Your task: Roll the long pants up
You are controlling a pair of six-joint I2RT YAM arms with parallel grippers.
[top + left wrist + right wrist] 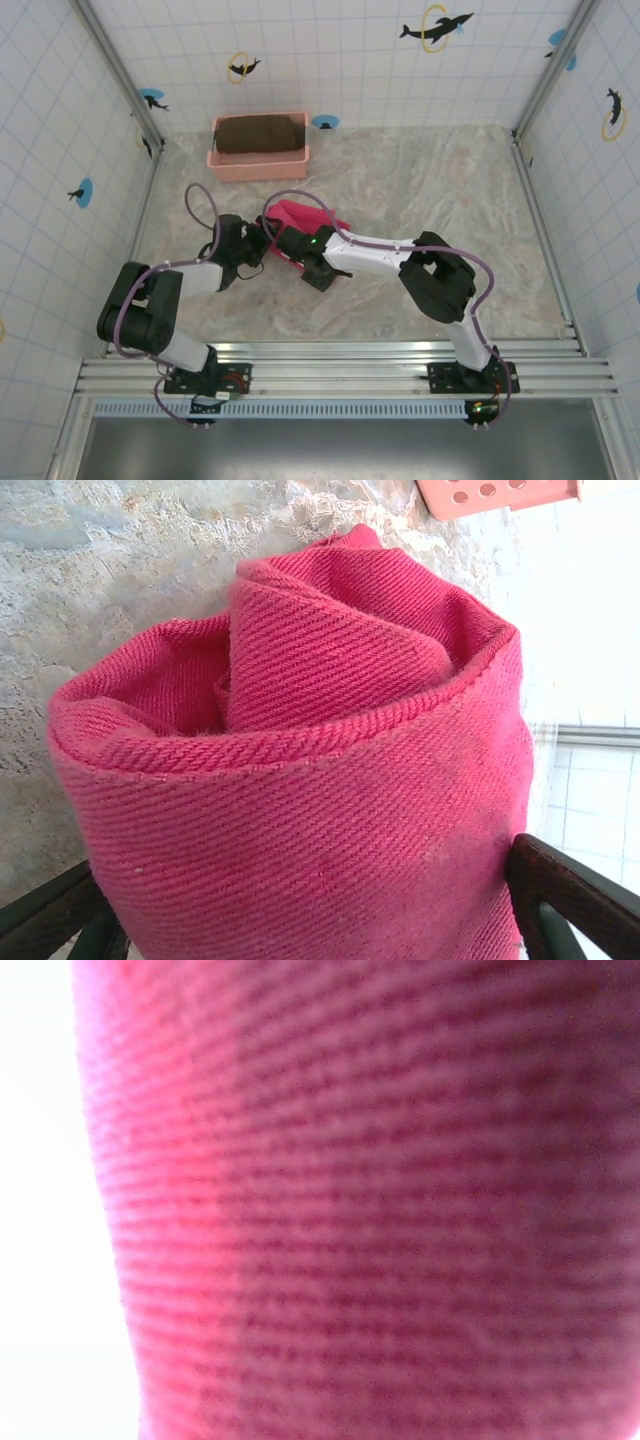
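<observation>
From above: long pants (305,218) rolled in a bundle on the worktop (420,190), mid frame, between left hand (255,243) and right hand (285,243). Pink basket (258,160) with brown cloth (260,133), upper left.

Left wrist: end of the roll up close, dark fingers (565,895) on both sides.

Right wrist: blurry pink cloth, very near. Cannot tell the right hand's grip.

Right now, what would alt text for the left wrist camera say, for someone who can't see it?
A thick roll of magenta-pink long pants, its layered end toward the camera, sits between the two dark fingers of the left gripper. Behind it lie the marbled table and a corner of a pale pink plastic basket.
</observation>
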